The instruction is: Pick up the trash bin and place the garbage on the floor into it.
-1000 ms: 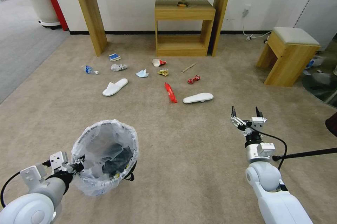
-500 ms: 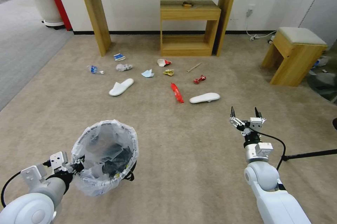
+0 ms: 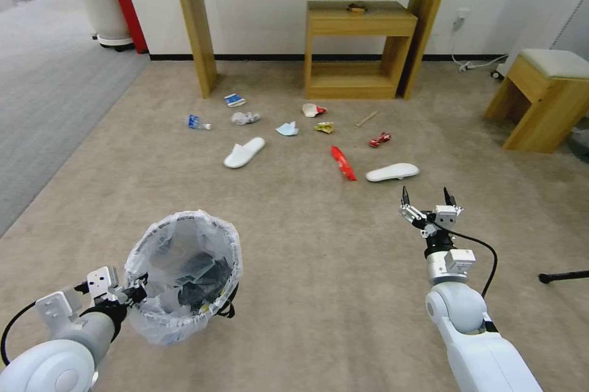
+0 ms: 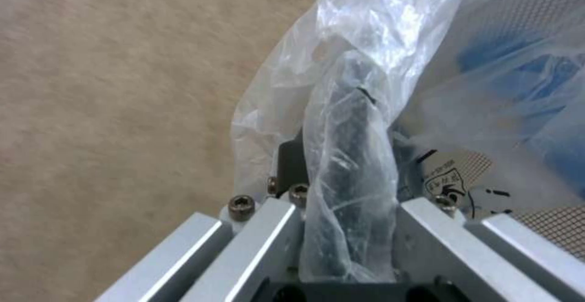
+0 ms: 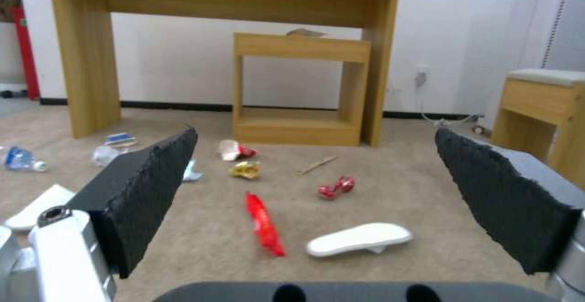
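Trash bin (image 3: pixel 184 275): dark items inside bag, rim gripped by left claw (image 3: pixel 136 286); right claw (image 3: pixel 427 203) spread, empty.

open beige floor (image 3: pixel 319 269) between the robot and the litter, nothing standing on it. right gripper (image 3: pixel 427 203) hovers with fingers spread wide, bare carpet ahead of it up to the nearer white slipper (image 3: pixel 392 172) and red wrapper (image 3: pixel 343 163). litter pieces lie well apart, gaps of carpet around each. behind them the small wooden shelf (image 3: pixel 359 48) and the tall table legs (image 3: pixel 199 30) block the far side; wooden stool (image 3: pixel 543 97) walls off the right. left gripper (image 3: pixel 132 289) is clamped on the trash bin (image 3: pixel 184 275) rim, so the bin takes up the left near side. black tripod foot (image 3: pixel 561 276) lies on the carpet at right.
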### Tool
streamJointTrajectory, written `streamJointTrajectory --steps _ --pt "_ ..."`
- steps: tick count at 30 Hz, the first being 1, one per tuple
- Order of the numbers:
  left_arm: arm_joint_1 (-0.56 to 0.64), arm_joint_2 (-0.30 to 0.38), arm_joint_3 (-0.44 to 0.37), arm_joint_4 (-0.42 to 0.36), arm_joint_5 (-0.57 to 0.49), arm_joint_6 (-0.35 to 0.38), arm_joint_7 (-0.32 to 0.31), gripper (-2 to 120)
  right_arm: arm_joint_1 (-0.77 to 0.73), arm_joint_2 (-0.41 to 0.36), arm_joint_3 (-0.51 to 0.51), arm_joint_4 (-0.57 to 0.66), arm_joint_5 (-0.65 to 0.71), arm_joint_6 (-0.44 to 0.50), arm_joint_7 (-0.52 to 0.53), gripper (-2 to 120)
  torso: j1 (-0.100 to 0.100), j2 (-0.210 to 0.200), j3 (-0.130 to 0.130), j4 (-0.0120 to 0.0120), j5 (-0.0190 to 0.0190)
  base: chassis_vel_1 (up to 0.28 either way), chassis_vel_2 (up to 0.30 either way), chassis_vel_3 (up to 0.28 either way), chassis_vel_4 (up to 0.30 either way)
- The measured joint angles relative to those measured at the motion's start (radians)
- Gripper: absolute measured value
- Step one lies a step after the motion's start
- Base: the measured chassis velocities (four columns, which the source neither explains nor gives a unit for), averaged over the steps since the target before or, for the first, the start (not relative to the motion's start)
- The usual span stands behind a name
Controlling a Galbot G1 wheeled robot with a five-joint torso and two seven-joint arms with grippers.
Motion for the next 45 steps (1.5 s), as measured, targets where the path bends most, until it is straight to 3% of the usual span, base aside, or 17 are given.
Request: streamJointTrajectory --steps 27,45 --pt "-0.001 -0.001 -0.003 0.003 0.000 -0.002 0.002 0 0.004 0.005 0.001 -0.008 -0.003 0.005 -0.001 100 0.000 0.000 0.000 -0.0001 -0.0003 0.178 0.189 -0.181 -0.178" --pt "0.004 -0.004 -0.002 0.000 0.005 -0.008 0.009 0 -0.001 0.006 0.010 -0.006 -0.017 0.014 -0.014 100 0.000 0.000 0.000 -0.0003 0.0000 -0.012 0.032 0.011 -0.031"
